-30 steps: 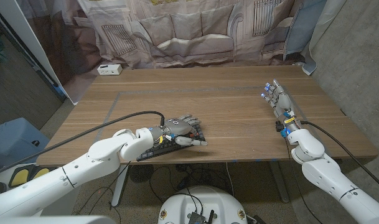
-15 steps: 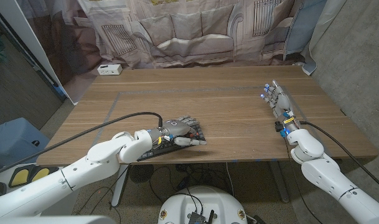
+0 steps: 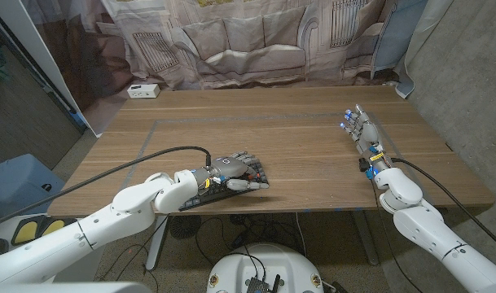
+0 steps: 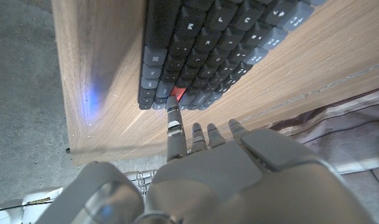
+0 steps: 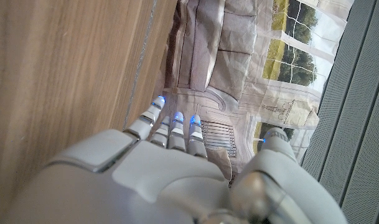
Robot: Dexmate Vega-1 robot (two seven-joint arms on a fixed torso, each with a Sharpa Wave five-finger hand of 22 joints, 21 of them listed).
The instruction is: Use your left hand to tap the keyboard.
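Keyboard [image 3: 231, 184] lies at the worktop's [image 3: 296, 155] near edge, under the left robot hand [image 3: 229, 170]. That hand grasps nothing; one fingertip [image 4: 173, 111] touches a red key [image 4: 177, 94]. Right robot hand [image 3: 362, 130] stands well apart at the far right, fingers apart, released.

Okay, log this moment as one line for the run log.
left robot hand: over keyboard, one fingertip at red key | right robot hand: idle, holding nothing | table: wooden
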